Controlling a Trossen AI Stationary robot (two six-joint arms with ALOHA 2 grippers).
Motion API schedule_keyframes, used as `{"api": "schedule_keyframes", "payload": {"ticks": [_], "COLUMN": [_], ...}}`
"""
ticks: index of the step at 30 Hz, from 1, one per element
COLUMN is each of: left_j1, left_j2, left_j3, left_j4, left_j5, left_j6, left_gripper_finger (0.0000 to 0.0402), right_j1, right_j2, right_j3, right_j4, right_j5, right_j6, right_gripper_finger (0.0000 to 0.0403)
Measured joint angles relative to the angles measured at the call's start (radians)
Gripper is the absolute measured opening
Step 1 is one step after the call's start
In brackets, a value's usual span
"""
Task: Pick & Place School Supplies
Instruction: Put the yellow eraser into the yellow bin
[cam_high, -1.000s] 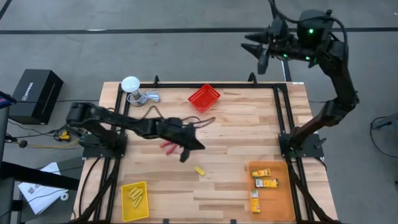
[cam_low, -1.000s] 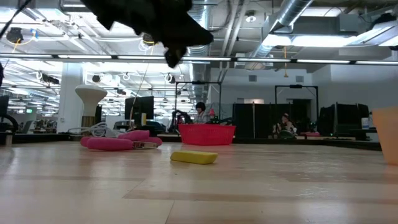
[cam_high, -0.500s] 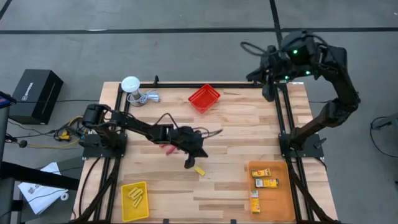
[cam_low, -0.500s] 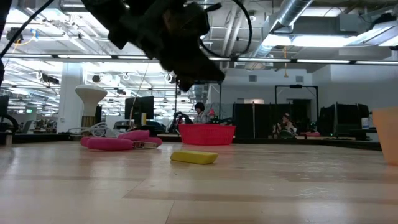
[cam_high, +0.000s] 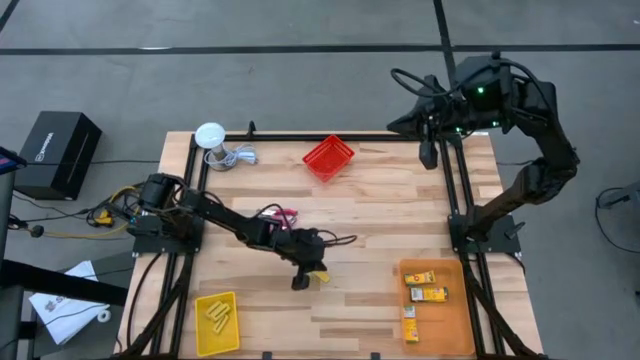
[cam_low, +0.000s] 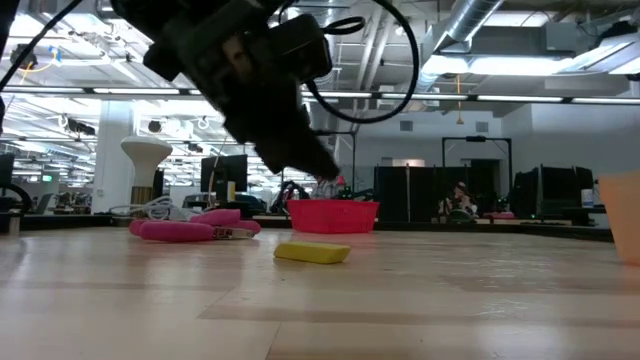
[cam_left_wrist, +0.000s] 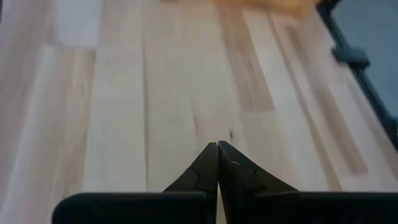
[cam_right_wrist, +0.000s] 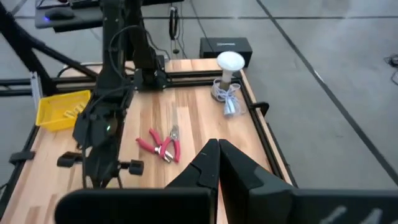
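A small yellow piece (cam_high: 320, 274) lies flat on the wood table (cam_high: 380, 220), also seen in the low view (cam_low: 312, 253). My left gripper (cam_high: 299, 283) is shut and hangs just left of the piece, above the table (cam_left_wrist: 217, 146). The red-handled tool (cam_right_wrist: 163, 144) lies flat farther back, partly under my left arm (cam_high: 284, 213). Yellow-orange boxes (cam_high: 427, 294) lie in the orange bin (cam_high: 450, 330). Tiny yellow pieces (cam_high: 218, 315) lie in the yellow bin (cam_high: 203, 335). My right gripper (cam_high: 428, 156) is shut and held high over the far right corner.
A red bin (cam_high: 328, 158) stands at the far middle. A white round object with a cable (cam_high: 212, 136) sits at the far left corner. Black frame rails (cam_high: 455, 190) run along the table's sides. Bare wood lies between the yellow piece and the orange bin.
My left gripper has swung toward the table's near edge and come down, from over the red-handled tool to beside the yellow piece. My right gripper has moved from beyond the far edge to the far right corner, and its fingers have shut.
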Motion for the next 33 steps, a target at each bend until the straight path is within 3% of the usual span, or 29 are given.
{"api": "schedule_keyframes", "payload": {"ticks": [17, 33], "left_j1": [0.000, -0.022], "left_j2": [0.000, -0.002], "left_j3": [-0.064, -0.068], "left_j4": [-0.047, 0.021], "left_j5": [0.051, -0.009], "left_j6": [0.027, -0.027], "left_gripper_finger": [0.0000, 0.0000], "right_j1": [0.144, 0.148], "right_j2": [0.003, 0.003], "right_j3": [0.000, 0.000], "right_j4": [0.059, 0.110], "right_j5": [0.215, 0.223], "right_j6": [0.105, 0.116], "right_gripper_finger": [0.0000, 0.0000]}}
